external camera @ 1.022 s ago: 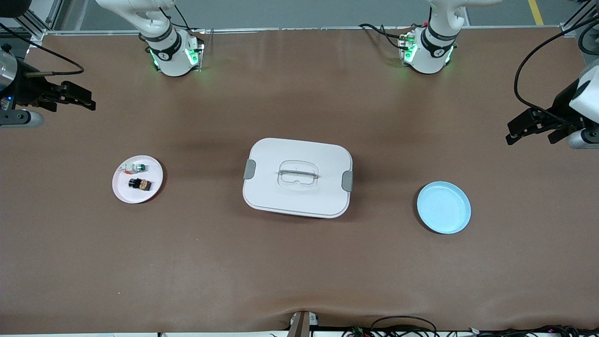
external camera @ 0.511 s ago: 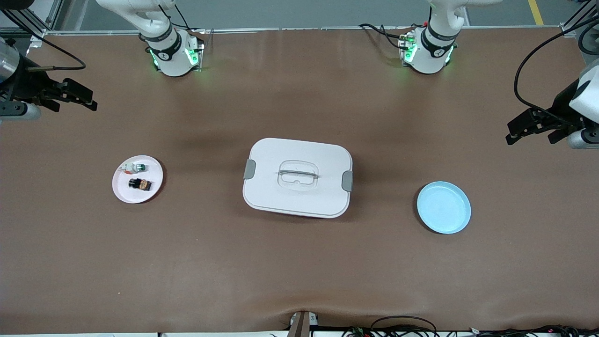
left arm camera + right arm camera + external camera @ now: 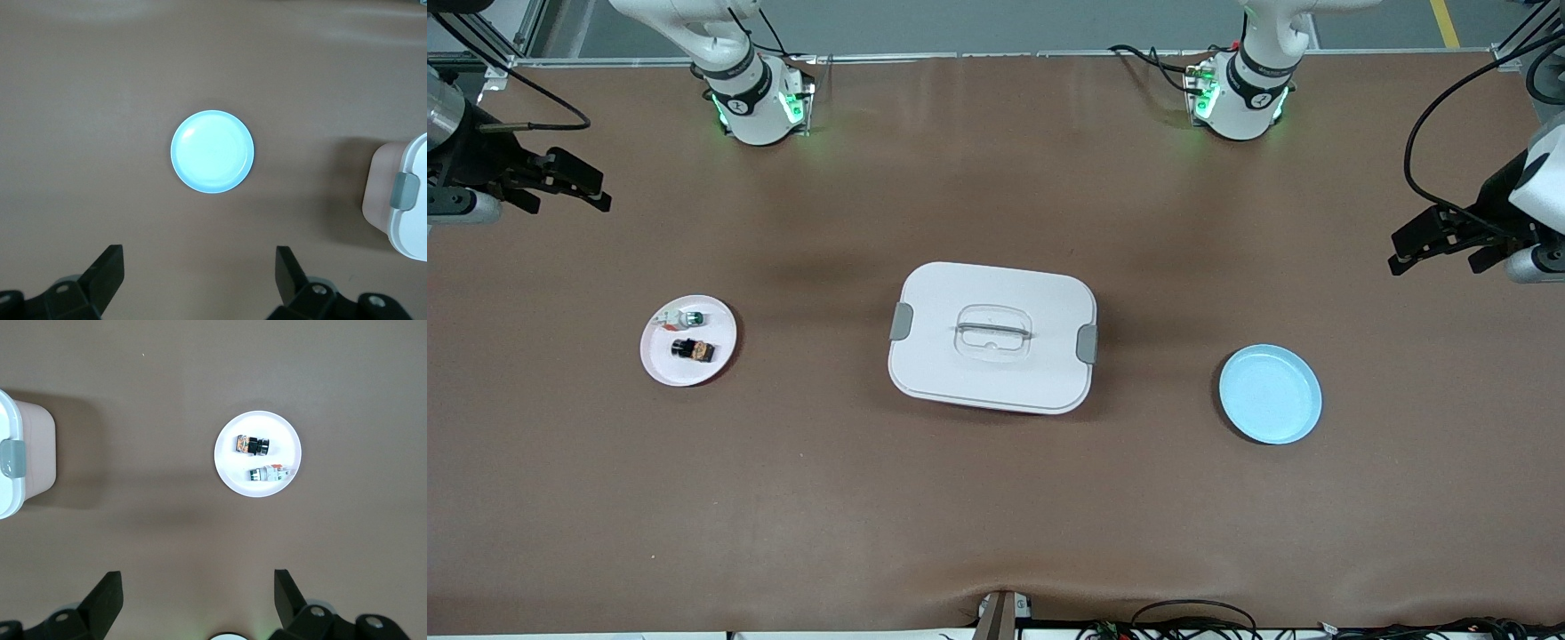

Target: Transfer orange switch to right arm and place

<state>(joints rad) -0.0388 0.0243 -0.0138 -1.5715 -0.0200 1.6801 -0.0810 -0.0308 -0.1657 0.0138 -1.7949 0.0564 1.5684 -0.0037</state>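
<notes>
**Both Grippers Empty and Raised; Switch at Rest on White Plate**

The orange switch (image 3: 694,349) lay on a small white plate (image 3: 716,366) toward the right arm's end of the table. A small white, green and red piece (image 3: 680,319) shared that plate, lying just beside the switch and farther from the front camera. In the right wrist view the two items were apart, not touching, and only the switch was well inside the plate's rim.

The right gripper (image 3: 578,182) was held above the table edge at the right arm's end, well apart from the white plate. Its fingers (image 3: 107,597) were spread wide and nothing was between them.

The left gripper (image 3: 1427,240) was held above the table edge at the left arm's end. Its fingers (image 3: 105,273) were likewise spread wide and held nothing. A light blue plate (image 3: 1270,394) sat on the table toward that end, with nothing on it.

A white lidded container (image 3: 992,336) with grey side clips and a recessed handle stood at the middle of the brown table (image 3: 996,516), between the two plates and well apart from each.
</notes>
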